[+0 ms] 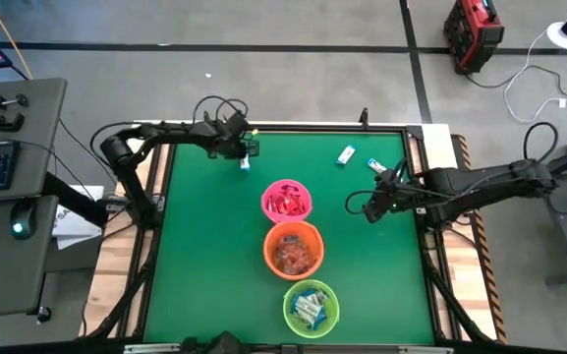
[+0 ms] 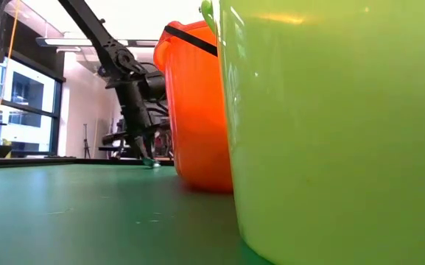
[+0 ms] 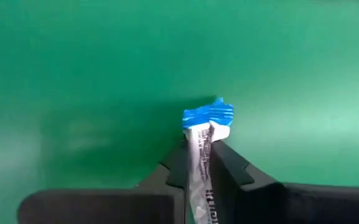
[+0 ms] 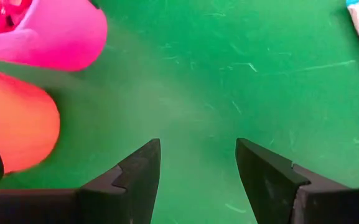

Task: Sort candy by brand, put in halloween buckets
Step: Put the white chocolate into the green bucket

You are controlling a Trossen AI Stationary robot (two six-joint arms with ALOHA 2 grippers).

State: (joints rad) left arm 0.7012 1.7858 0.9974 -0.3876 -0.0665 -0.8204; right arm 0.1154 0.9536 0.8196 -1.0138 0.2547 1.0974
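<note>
Now, the left gripper was clamped tight on a blue-and-white candy, low over the green table near its far edge. Off to the other side, the right gripper hung with its fingers spread and nothing between them, beside the pink bucket. The orange bucket and lime green bucket stood in line in front of it, candy inside all three. Two more blue-and-white packets lay loose near the far edge.
</note>
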